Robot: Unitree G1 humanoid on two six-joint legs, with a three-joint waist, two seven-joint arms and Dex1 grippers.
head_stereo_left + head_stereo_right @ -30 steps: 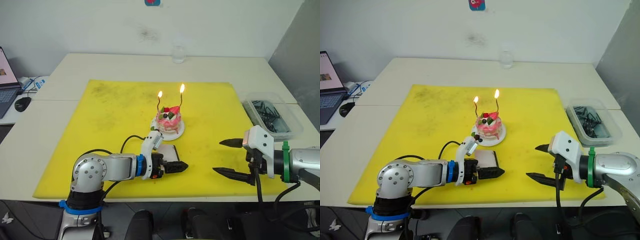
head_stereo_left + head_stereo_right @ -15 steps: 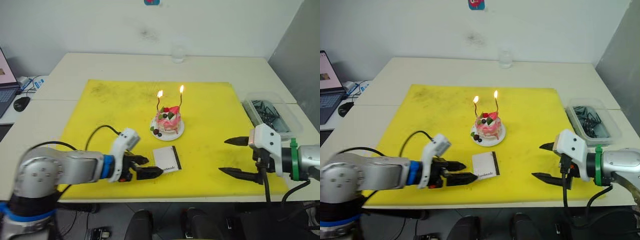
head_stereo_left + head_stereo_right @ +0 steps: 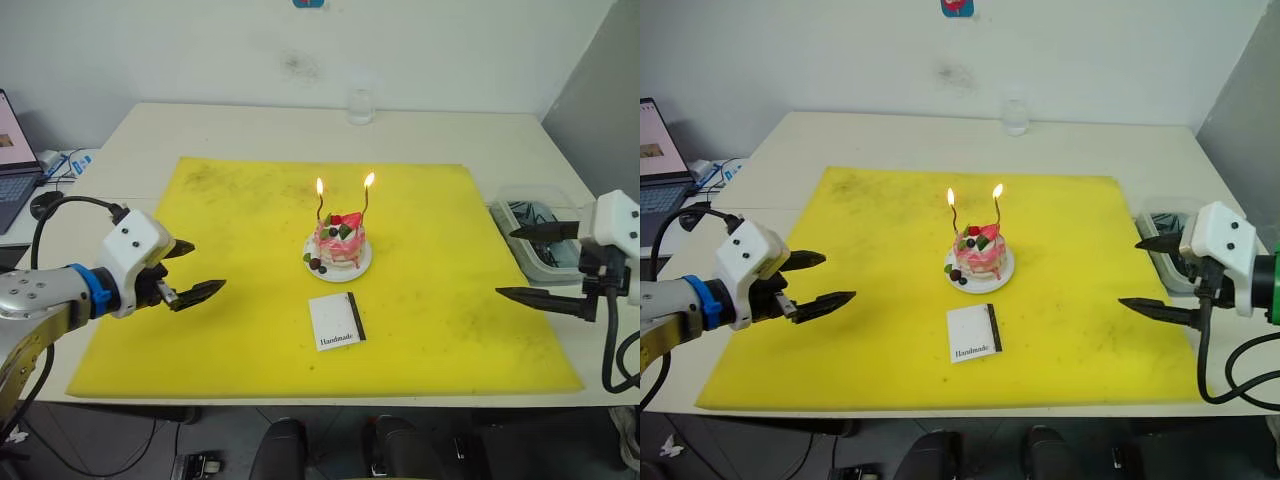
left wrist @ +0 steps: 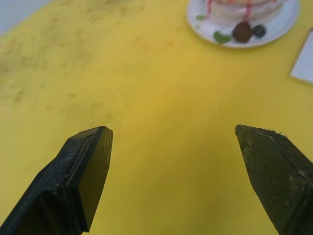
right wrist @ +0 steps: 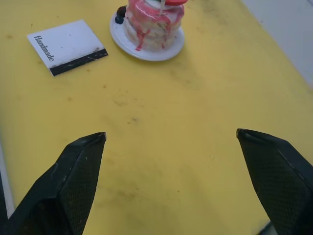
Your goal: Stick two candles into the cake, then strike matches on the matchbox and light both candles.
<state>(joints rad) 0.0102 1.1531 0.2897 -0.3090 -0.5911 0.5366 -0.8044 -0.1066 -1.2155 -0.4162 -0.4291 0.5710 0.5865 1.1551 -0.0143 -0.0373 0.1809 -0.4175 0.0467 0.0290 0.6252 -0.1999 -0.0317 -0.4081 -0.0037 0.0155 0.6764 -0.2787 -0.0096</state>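
In the middle of the yellow mat point(image 3: 250, 300) that covers the pale table point(image 3: 240, 130) we see the cake point(image 3: 339, 240) on its white plate point(image 3: 358, 268), with the two candles point(image 3: 367, 200) standing upright in its top, each carrying a small flame; just in front of the plate, on the near side, lies the matchbox point(image 3: 336, 320), flat on the mat, its black strip along the edge toward our right and its "Handmade" lettering along the near edge; it is close to the plate but not touching it. Our left gripper point(image 3: 190, 270) hovers over the left part of the mat, well apart from the cake and the matchbox, its jaws spread wide and holding nothing; from the left wrist view we see bare yellow mat between the two fingers point(image 4: 83, 171), with the plate's rim and a corner of the matchbox farther ahead. Our right gripper point(image 3: 530, 262) sits at the right edge of the mat, likewise well apart from the cake, its jaws parted and empty; in the right wrist view the matchbox and the cake lie ahead of the fingers point(image 5: 78, 171). Beside the right gripper, off the mat, stands a clear plastic tray point(image 3: 505, 195) of dark bits; a glass point(image 3: 359, 105) stands at the far edge of the table, and a laptop point(image 3: 12, 150) at the far left.
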